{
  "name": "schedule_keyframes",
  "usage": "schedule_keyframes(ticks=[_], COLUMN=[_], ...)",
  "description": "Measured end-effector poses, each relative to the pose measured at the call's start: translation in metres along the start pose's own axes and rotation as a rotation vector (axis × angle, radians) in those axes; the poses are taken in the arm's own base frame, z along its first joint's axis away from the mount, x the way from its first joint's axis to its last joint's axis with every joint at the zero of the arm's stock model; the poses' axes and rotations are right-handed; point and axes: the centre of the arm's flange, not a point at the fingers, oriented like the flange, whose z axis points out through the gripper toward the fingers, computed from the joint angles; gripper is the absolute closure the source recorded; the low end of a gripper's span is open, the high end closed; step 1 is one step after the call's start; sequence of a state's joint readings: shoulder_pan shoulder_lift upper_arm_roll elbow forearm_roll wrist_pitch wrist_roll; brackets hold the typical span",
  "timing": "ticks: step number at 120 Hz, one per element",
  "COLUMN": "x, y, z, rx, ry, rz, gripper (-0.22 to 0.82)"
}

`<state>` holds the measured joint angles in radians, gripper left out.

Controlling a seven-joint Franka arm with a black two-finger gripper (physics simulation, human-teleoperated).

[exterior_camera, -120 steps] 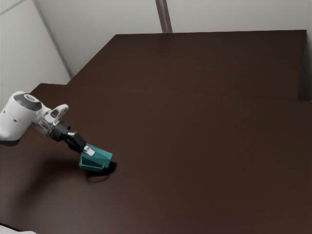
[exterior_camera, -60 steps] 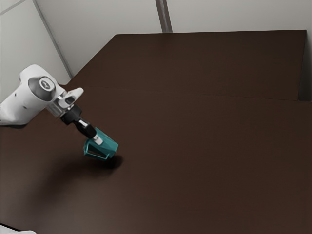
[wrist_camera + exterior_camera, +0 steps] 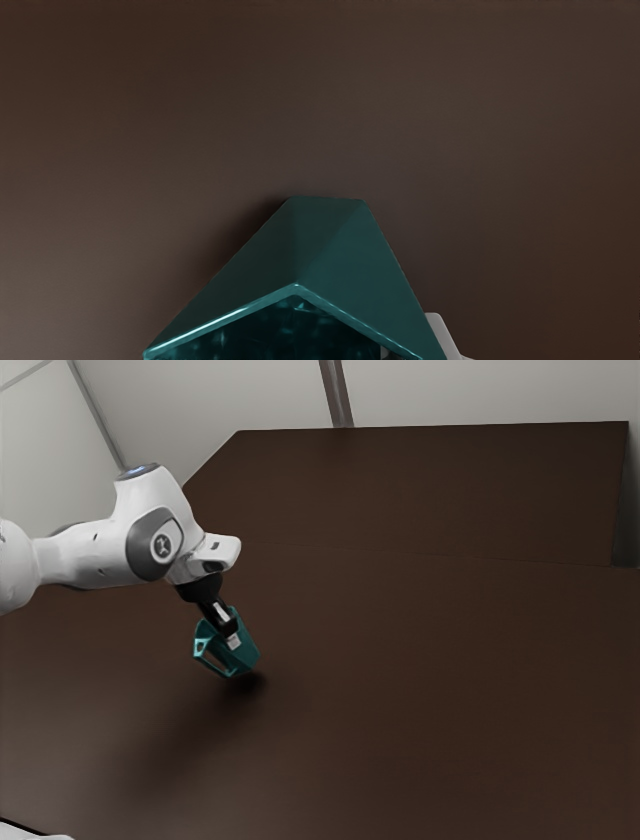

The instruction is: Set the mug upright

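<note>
Plain room: pale walls (image 3: 480, 390), dark tabletop (image 3: 450, 690)

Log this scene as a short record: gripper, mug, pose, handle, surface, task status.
gripper: shut on the mug's wall
mug: teal, angular sides
pose: tilted, base toward the exterior view's lower right
handle: on the exterior view's left side of the mug
surface: dark brown table
shadow: on the table by the mug's base
task status: mug not yet upright

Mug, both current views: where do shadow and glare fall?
Exterior view: a dark, soft-edged shadow lies on the table by the mug, a fainter one trailing toward the view's lower left; wrist view: a bright glint along the rim, shadow beside the mug.
</note>
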<state>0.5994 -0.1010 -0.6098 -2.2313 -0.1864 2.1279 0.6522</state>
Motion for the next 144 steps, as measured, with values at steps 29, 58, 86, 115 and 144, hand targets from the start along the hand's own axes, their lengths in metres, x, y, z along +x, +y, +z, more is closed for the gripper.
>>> schedule_keyframes(ticks=[29,58,86,115,144], x=[0.012,0.015,0.016,0.013,0.018], y=[0.016,0.021,0.016,0.016,0.026], z=[0.018,0.033,0.044,0.049,0.049], rx=[0.078,0.103,0.105,0.117,0.121], ry=[-0.03,-0.036,-0.034,-0.031,-0.023], rz=[-0.043,-0.107,-0.166,-0.208,-0.217], gripper=[0.78,0.77,0.78,0.65,0.22])
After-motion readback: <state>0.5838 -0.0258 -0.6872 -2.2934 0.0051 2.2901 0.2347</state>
